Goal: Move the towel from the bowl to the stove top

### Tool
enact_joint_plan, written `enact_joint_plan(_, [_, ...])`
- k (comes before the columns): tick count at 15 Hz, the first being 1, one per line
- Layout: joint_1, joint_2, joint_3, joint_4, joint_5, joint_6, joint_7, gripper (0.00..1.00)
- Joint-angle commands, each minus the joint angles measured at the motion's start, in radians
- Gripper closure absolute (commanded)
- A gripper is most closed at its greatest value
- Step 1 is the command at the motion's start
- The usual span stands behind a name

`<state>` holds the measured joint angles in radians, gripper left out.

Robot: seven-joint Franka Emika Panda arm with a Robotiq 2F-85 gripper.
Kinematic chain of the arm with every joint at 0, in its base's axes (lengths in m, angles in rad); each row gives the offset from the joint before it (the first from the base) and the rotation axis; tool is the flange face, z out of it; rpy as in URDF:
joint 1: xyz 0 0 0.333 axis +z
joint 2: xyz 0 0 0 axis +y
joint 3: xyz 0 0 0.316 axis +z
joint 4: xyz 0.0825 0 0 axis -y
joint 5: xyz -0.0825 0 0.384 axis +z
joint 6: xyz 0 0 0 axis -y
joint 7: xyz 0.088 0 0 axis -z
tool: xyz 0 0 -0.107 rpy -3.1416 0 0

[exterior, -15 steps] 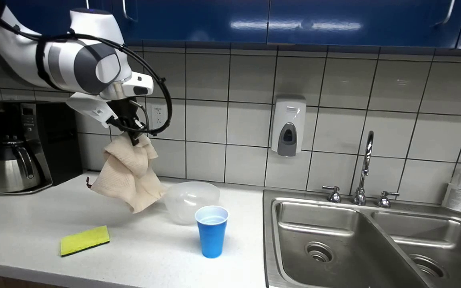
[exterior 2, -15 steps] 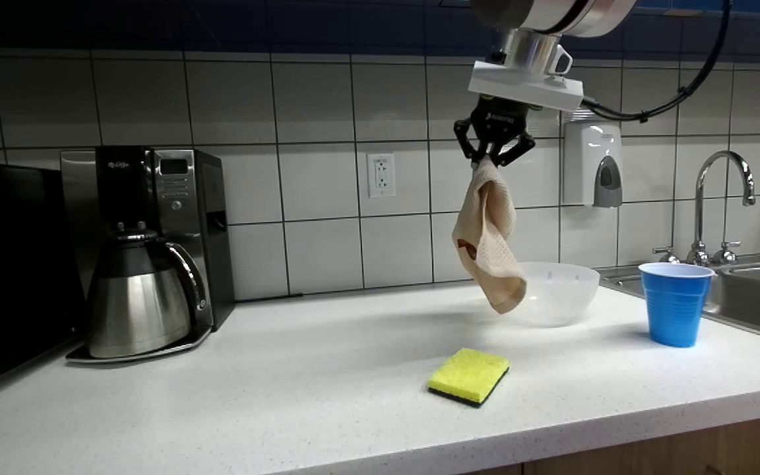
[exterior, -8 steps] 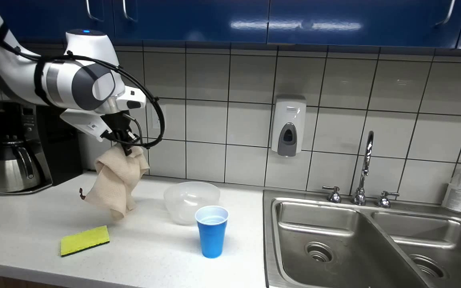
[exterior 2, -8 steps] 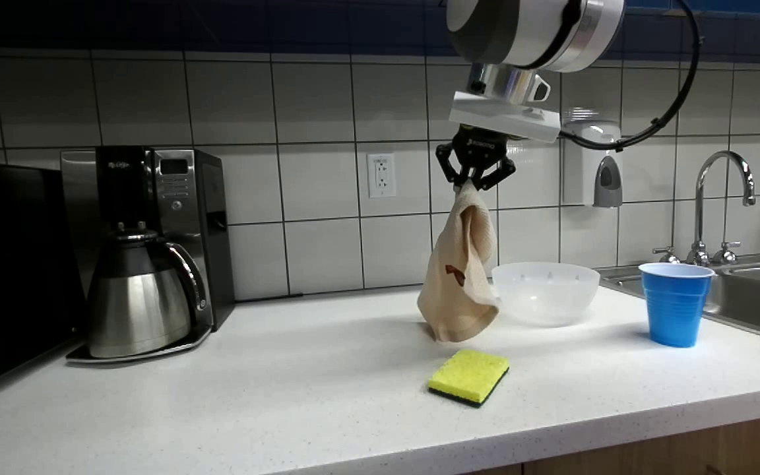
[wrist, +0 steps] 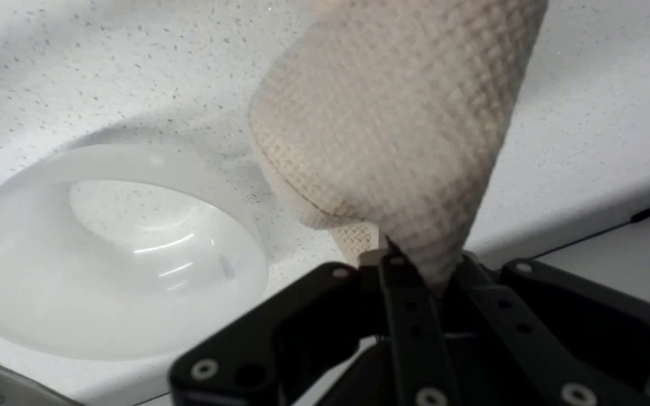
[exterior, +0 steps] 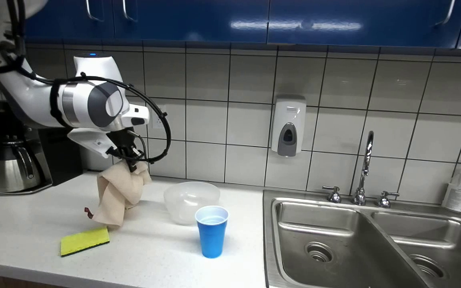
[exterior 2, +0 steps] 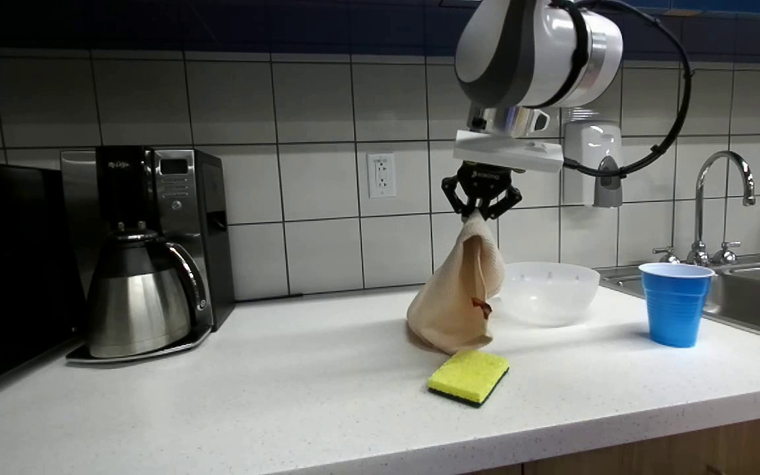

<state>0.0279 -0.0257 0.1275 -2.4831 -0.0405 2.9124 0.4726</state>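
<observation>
The beige waffle towel (exterior 2: 449, 303) hangs bunched from my gripper (exterior 2: 477, 215), which is shut on its top end. In an exterior view the towel (exterior: 120, 188) hangs down to the counter beside the sponge; I cannot tell whether it touches either. The wrist view shows the towel (wrist: 398, 113) pinched between the black fingers of the gripper (wrist: 424, 262). The clear white bowl (exterior: 192, 200) stands on the counter beside the towel, and it looks empty in the wrist view (wrist: 48, 282). No stove top is in view.
A yellow sponge (exterior 2: 468, 376) lies in front of the towel. A blue cup (exterior: 212, 234) stands near the bowl and the steel sink (exterior: 268, 240). A coffee maker (exterior 2: 215, 231) stands at the left by the tiled wall. A soap dispenser (exterior: 289, 126) hangs on the wall.
My gripper has moved down and slightly away from the bowl with the towel held. The towel's lower end has moved from beside the bowl's rim to about counter level near the sponge.
</observation>
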Motion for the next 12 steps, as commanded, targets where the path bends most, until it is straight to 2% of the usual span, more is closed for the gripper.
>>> enact_joint_plan(1, [-0.026,0.059,-0.018,0.02,-0.14,0.013,0.104,0.99])
enact_joint_plan(6, [-0.012,0.105,-0.073,0.032,-0.302,0.015,0.213,0.99])
enact_joint_plan(12, [0.007,0.13,-0.107,0.03,-0.458,0.006,0.343,0.99])
